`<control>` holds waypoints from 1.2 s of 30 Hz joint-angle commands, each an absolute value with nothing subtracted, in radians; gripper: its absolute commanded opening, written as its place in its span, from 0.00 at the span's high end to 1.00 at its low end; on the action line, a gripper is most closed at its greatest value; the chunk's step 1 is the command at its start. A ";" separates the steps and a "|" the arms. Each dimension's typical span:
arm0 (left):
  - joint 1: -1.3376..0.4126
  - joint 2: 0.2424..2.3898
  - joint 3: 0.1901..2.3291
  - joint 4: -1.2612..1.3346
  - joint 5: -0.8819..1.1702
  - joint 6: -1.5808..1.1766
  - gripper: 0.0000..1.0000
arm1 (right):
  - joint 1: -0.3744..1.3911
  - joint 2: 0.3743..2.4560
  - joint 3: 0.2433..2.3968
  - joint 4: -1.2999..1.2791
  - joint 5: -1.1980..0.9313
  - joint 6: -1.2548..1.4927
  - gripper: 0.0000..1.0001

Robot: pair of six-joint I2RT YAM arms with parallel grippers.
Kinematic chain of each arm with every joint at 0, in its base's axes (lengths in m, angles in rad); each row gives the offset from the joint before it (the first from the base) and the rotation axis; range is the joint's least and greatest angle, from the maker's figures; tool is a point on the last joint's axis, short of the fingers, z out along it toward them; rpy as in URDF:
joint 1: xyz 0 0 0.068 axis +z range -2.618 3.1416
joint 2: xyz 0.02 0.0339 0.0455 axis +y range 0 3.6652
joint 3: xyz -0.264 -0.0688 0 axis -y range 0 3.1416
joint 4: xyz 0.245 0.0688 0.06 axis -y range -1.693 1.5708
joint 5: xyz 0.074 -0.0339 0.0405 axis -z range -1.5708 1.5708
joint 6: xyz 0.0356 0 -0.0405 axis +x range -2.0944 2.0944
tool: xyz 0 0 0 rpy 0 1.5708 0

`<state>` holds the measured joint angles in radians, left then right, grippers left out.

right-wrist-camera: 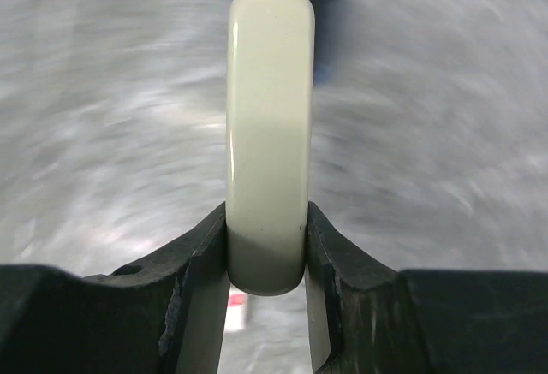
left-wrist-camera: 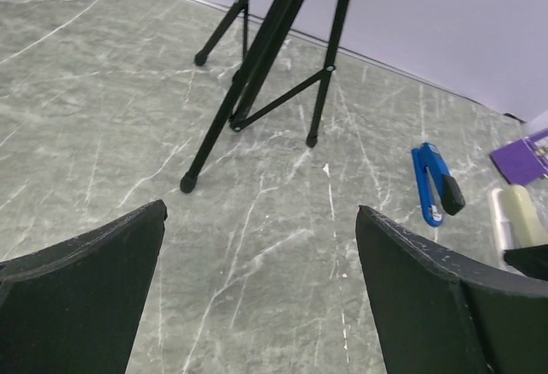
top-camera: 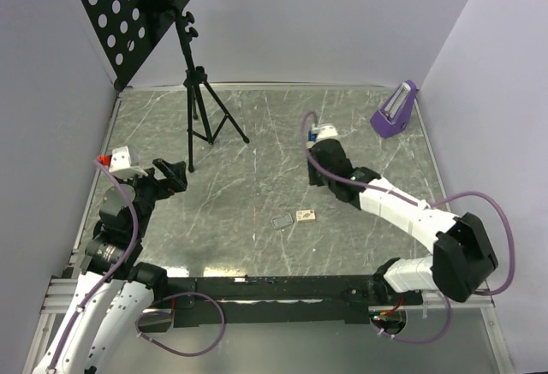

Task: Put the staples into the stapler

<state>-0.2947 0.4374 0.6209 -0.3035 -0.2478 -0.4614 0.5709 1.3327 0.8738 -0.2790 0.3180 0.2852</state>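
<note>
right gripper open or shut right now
Right gripper shut on cream rounded piece: both fingers press its sides in the wrist view.

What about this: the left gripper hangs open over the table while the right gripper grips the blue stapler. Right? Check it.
Wrong on one point. The right gripper is shut on a cream rounded piece, not the blue stapler, which lies on the table; the right wrist view shows the grip. The left gripper does hang open over the table.
</note>
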 commanded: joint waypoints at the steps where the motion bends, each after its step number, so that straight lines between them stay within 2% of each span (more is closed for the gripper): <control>1: -0.290 0.426 0.620 -0.252 -0.184 -0.428 0.03 | 0.718 1.285 0.894 -0.161 0.207 0.071 1.00; 10: -0.298 0.440 0.617 -0.232 -0.124 -0.403 0.03 | 0.974 1.494 0.982 -0.037 0.006 -0.123 1.00; 14: -0.299 0.463 0.614 -0.215 -0.075 -0.393 0.03 | 1.018 1.600 1.023 -0.003 -0.124 -0.169 1.00; 21: -0.299 0.521 0.586 -0.157 0.041 -0.344 0.03 | 1.031 1.770 1.048 0.066 -0.209 -0.213 1.00; 24: -0.301 0.557 0.578 -0.130 0.089 -0.328 0.03 | 1.029 1.805 1.052 0.072 -0.225 -0.222 0.96; 29: -0.299 0.607 0.578 -0.118 0.118 -0.316 0.03 | 1.029 1.835 1.062 0.057 -0.203 -0.244 0.84; 30: -0.299 0.612 0.577 -0.115 0.118 -0.310 0.03 | 1.028 1.830 1.057 0.061 -0.196 -0.242 0.78; 31: -0.299 0.617 0.575 -0.115 0.124 -0.307 0.03 | 1.025 1.825 1.052 0.067 -0.193 -0.232 0.63; 34: -0.299 0.632 0.568 -0.104 0.159 -0.276 0.03 | 1.019 1.766 1.032 0.075 -0.212 -0.192 0.45; 36: -0.299 0.637 0.568 -0.107 0.167 -0.249 0.03 | 1.019 1.680 0.994 0.100 -0.209 -0.173 0.40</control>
